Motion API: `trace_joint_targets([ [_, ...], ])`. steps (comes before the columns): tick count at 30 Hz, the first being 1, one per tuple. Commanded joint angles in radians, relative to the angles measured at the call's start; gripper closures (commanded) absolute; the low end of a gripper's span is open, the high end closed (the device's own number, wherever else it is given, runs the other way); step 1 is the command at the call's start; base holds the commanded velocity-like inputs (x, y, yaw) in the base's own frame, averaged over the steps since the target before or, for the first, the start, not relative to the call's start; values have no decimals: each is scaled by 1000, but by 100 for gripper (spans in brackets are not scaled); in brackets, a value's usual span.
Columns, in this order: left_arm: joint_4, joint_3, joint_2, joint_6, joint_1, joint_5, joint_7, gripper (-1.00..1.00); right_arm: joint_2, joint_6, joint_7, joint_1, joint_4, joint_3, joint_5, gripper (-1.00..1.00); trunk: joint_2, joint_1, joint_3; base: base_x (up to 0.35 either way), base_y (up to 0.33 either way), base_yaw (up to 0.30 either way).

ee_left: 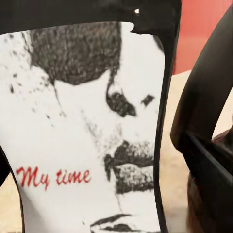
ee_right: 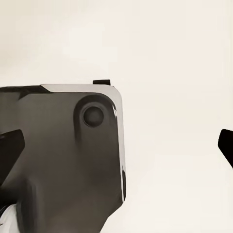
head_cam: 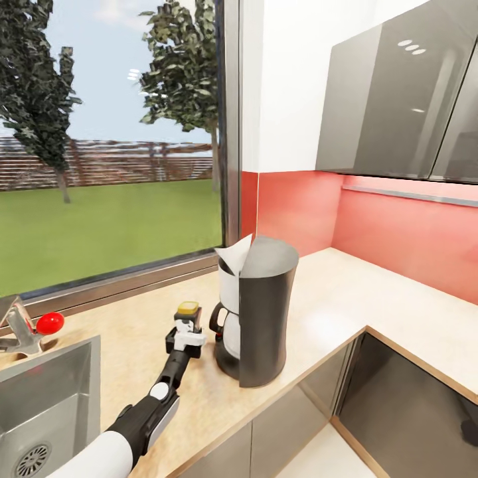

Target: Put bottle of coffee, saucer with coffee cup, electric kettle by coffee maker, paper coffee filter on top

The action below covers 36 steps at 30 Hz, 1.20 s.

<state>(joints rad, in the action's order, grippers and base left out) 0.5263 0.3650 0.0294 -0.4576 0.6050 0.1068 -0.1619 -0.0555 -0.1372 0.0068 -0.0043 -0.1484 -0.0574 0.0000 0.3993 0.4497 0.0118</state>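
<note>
- At the bottle of coffee [head_cam: 188, 317] was the left gripper [head_cam: 185, 340], fingers open around the jar's body below its yellow cap.
- Bottle stood upright, right at the table [head_cam: 332, 299] surface; could not tell whether its base touched down.
- Bottle was just beside the coffee maker [head_cam: 264, 312], on its window side, close to the carafe's black handle.
- Coffee maker stood upright on the light wood-grain table near the front edge, by the inside corner of the L-shaped run.
- Paper coffee filter [head_cam: 234, 255] sat on top of the coffee maker, white, pointed corner sticking up, leaning toward the window side.
- Left arm [head_cam: 143, 415] reached in from the lower left of the head view, white sleeve, black forearm.
- Left wrist view was very close on the bottle's white label [ee_left: 92, 131]: black printed face, red script "My time".
- Same view: black curved carafe handle [ee_left: 201, 97] just beside the bottle, red wall behind.
- Sink [head_cam: 46, 405] was set in the table at lower left, faucet [head_cam: 20, 328] with red knob [head_cam: 50, 322] next to it.
- Window [head_cam: 113, 133] behind showed lawn, trees and a fence.
- Grey glossy wall cabinets [head_cam: 398, 99] hung above a red backsplash [head_cam: 398, 232].
- Right wrist view showed a dark grey panel [ee_right: 63, 160] with a round knob against a pale surface; dark finger tips [ee_right: 225, 145] at the frame edges, well apart, fingers wide with nothing between them.
</note>
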Motion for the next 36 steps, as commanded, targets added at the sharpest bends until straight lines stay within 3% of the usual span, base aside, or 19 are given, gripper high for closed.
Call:
trace_joint_targets([
  [1, -1, 9, -1, -4, 1, 9, -13, -100, 0, -4, 1, 0, 1, -5, 0, -100, 1, 0, 0, 0, 0, 0],
  [20, 3, 9, -2, -6, 1, 10, -22, -100, 0, -4, 1, 0, 1, -6, 0, -100, 1, 0, 0, 0, 0, 0],
  [26, 0, 11, -2, -69, 1, 13, -22, -100, 0, -4, 1, 0, 1, -5, 0, -100, 1, 0, 0, -206, 0, 0],
  [36, 0, 12, -2, -78, 1, 13, -22, -100, 0, -4, 1, 0, 1, -5, 0, -100, 1, 0, 0, -48, 0, 0],
])
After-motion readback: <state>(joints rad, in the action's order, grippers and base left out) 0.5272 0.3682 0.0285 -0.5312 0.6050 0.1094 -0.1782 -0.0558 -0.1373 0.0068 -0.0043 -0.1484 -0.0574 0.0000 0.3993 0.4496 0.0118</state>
